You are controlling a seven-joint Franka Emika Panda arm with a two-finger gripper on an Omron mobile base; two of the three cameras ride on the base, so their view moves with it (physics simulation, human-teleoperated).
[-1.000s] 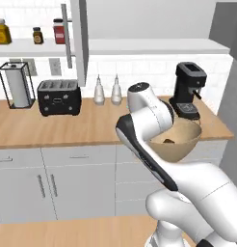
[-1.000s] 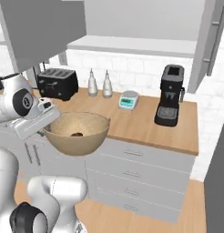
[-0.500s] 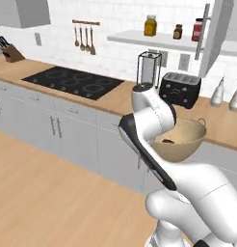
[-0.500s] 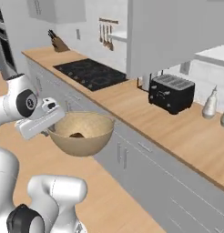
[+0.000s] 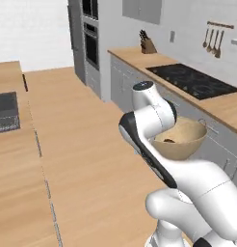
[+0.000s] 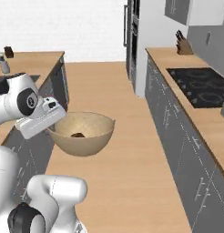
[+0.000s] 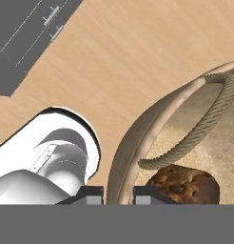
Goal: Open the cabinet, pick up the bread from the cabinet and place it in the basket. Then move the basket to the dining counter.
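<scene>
My gripper [image 7: 118, 193] is shut on the rim of the round tan basket [image 7: 138, 133], one fingertip inside and one outside. The basket [image 6: 82, 146] hangs in the air in front of my body, over the wooden floor. The brown bread [image 6: 78, 135] lies in its bottom, dark against the weave [image 7: 185, 183]. From the left base view the basket [image 5: 188, 145] shows past my arm, with the bread [image 5: 169, 141] inside. The dining counter [image 5: 14, 159] runs along the left, with its dark sink [image 5: 5, 112]; its top [image 6: 36, 59] is left of the basket. The cabinet is out of view.
A wood worktop with a black hob [image 5: 192, 79] [image 6: 202, 84] and a knife block [image 5: 148, 46] runs along the right over grey drawers. A tall oven unit [image 5: 89, 38] stands at the far end. Wooden floor [image 6: 109, 91] lies between the two counters.
The whole picture has swung round with the base: toaster and coffee machine are gone, hob and dining counter have come in. The basket stays held the same way at my hand.
</scene>
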